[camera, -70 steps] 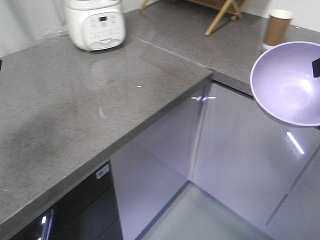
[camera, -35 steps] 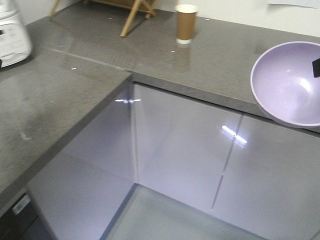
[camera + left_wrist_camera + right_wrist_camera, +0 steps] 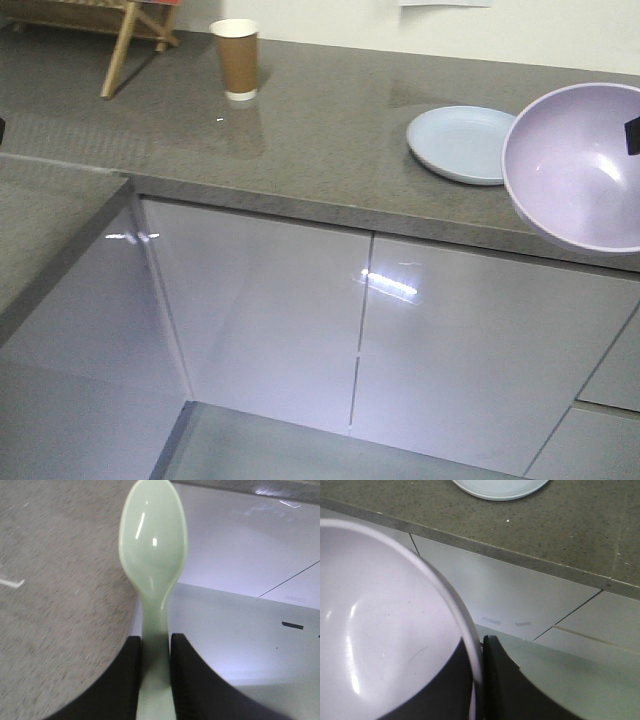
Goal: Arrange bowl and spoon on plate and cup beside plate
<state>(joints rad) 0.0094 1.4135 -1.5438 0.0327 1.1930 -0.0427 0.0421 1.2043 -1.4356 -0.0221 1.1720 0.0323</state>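
Observation:
My right gripper (image 3: 479, 647) is shut on the rim of the lavender bowl (image 3: 380, 630), which hangs tilted in the air at the right edge of the front view (image 3: 580, 165), in front of the counter. The pale blue plate (image 3: 462, 143) lies on the grey counter just left of the bowl; its near edge shows at the top of the right wrist view (image 3: 500, 487). The brown paper cup (image 3: 237, 58) stands upright far back on the left. My left gripper (image 3: 155, 642) is shut on the handle of the mint-green spoon (image 3: 152, 540), scoop pointing away, held over the counter's edge.
The grey counter (image 3: 330, 130) runs across the back, with glossy lavender cabinet doors (image 3: 400, 340) below it. A second counter section (image 3: 40, 225) juts in at the left. A wooden stand (image 3: 125, 35) sits at the back left.
The view has swung right: the white cooker left the frame, the cup shifted left, and the plate came into view. The bowl stays at the same spot in the frame.

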